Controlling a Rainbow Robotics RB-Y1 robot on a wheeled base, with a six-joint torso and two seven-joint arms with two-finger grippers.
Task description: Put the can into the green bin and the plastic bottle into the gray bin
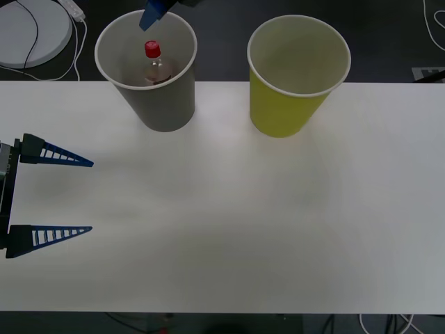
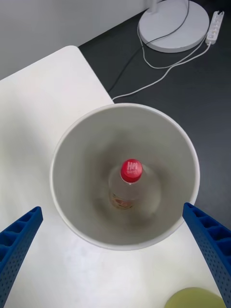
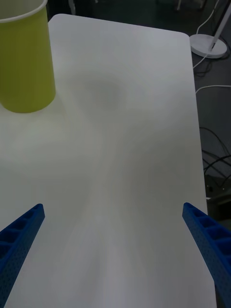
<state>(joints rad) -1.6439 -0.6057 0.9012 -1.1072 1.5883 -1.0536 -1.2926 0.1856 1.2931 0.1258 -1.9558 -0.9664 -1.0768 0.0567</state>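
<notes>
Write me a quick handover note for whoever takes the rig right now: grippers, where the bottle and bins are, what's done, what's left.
Right gripper: above the gray bin, jaws open, empty.
Left gripper: at the table's left edge, jaws open, empty, idle.
Plastic bottle: standing upright inside the gray bin, red cap up. Done.
Green bin: beside the gray bin on the far side of the table; nothing seen inside in the front view.
Left: nothing on the table to sort; no can is in sight.
</notes>
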